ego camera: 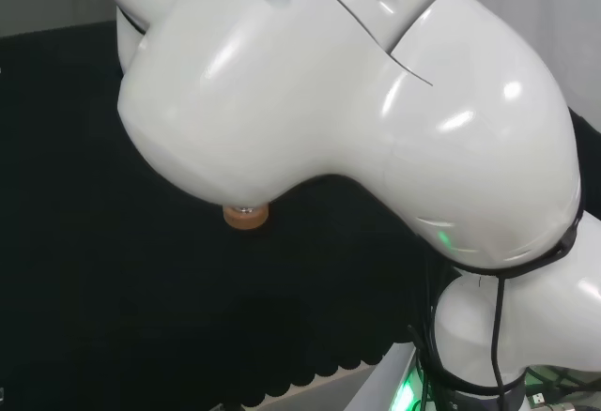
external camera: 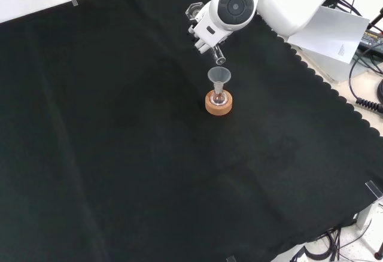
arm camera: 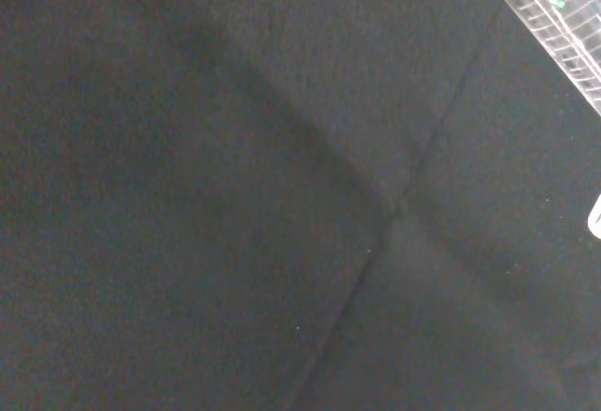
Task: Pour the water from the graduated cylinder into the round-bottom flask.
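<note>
In the front view the clear graduated cylinder (external camera: 210, 45) hangs tilted in the air, its six-sided foot (external camera: 192, 11) up and away from me and its mouth just above a small clear funnel (external camera: 219, 73). The funnel sits in the neck of the round-bottom flask (external camera: 218, 98), which rests on a cork ring (external camera: 218, 104). White parts of the hand (external camera: 202, 42) wrap the cylinder, mostly hidden behind the arm's link with the grey cap (external camera: 234, 6). I cannot make out water in either vessel. The head view has the cork ring (ego camera: 246, 216) peeking out under the arm's link.
Black cloth (external camera: 119, 154) spreads wide to the left of and below the flask in the front view. Its scalloped edge (external camera: 323, 85) runs down the right, with paper and cables beyond. The wrist view looks on cloth, with a clear marked piece (arm camera: 554, 12) at one corner.
</note>
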Robot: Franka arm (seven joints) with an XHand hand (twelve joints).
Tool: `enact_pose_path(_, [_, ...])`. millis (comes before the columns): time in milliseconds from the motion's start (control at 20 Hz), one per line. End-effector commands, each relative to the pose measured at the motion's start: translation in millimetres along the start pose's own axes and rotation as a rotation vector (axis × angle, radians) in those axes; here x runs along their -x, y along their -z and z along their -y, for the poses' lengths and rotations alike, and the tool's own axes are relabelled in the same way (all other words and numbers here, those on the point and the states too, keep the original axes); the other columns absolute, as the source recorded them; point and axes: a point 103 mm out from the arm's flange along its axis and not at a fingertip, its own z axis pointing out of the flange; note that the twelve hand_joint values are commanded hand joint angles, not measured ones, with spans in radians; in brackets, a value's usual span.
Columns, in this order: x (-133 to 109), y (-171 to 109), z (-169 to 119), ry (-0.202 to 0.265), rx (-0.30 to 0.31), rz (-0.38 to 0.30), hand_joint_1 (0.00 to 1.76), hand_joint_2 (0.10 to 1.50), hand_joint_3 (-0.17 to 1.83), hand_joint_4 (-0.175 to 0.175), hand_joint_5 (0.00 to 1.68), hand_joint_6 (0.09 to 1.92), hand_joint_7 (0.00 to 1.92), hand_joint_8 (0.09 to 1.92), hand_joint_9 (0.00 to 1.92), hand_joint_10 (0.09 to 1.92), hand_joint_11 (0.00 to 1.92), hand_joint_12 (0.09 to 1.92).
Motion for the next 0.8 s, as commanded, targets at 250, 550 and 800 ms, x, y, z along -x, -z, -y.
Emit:
enact_pose_path(250, [0.7, 0.8, 1.0, -0.008, -0.002, -0.003, 1.27, 1.09, 0.0, -0.175, 1.02, 0.94, 1.05, 0.92, 1.45, 0.09, 1.26, 0.74])
enact_pose_path(550, [-0.1, 1.5, 0.8, -0.009, -0.004, -0.022, 1.27, 1.09, 0.0, -0.175, 1.02, 0.94, 1.05, 0.92, 1.45, 0.09, 1.26, 0.74])
enact_pose_path(800, [-1.4, -0.8, -0.5, 0.001, 0.001, -0.08, 1.27, 1.09, 0.0, -0.175, 1.02, 0.94, 1.05, 0.92, 1.45, 0.09, 1.26, 0.74])
